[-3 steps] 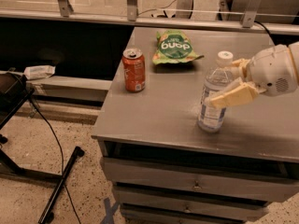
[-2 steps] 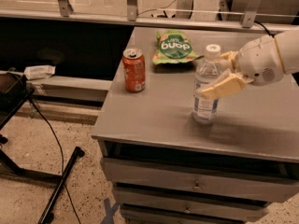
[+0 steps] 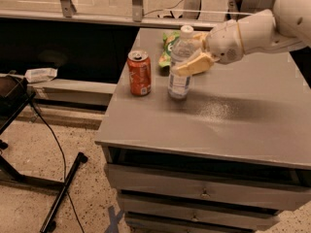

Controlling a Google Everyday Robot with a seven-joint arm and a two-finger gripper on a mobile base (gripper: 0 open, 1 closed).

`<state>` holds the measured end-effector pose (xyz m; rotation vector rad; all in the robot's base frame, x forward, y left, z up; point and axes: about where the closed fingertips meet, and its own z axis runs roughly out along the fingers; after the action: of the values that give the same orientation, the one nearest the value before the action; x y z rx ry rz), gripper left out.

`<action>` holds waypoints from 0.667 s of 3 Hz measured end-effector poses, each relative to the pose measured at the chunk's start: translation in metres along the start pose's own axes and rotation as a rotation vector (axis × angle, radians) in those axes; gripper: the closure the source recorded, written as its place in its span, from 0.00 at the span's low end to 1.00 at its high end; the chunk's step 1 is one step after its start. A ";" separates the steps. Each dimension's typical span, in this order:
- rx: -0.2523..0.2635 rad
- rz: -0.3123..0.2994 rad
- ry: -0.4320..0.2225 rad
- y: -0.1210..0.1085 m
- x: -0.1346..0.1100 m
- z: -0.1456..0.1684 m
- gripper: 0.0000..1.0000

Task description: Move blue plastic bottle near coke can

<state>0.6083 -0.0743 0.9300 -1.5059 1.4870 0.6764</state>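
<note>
claw (image 3: 188, 62) clamped on the upper half of the blue plastic bottle (image 3: 179, 84), bottle upright on the bench (image 3: 233, 125) just right of the coke can (image 3: 139, 73), not touching, can sat near the bench's left edge, green snack bag (image 3: 167, 45) behind, plenty of bare top front and right

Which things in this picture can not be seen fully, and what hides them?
Camera view:
- green snack bag: partly hidden behind the blue plastic bottle and the gripper holding it.
- gripper's far finger: behind the bottle.
- coke can markings: too small to read.
- arm: cut by the right edge.
</note>
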 end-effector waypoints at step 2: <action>0.009 0.003 -0.063 -0.014 -0.002 0.015 0.74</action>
<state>0.6249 -0.0616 0.9275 -1.4625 1.4439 0.7114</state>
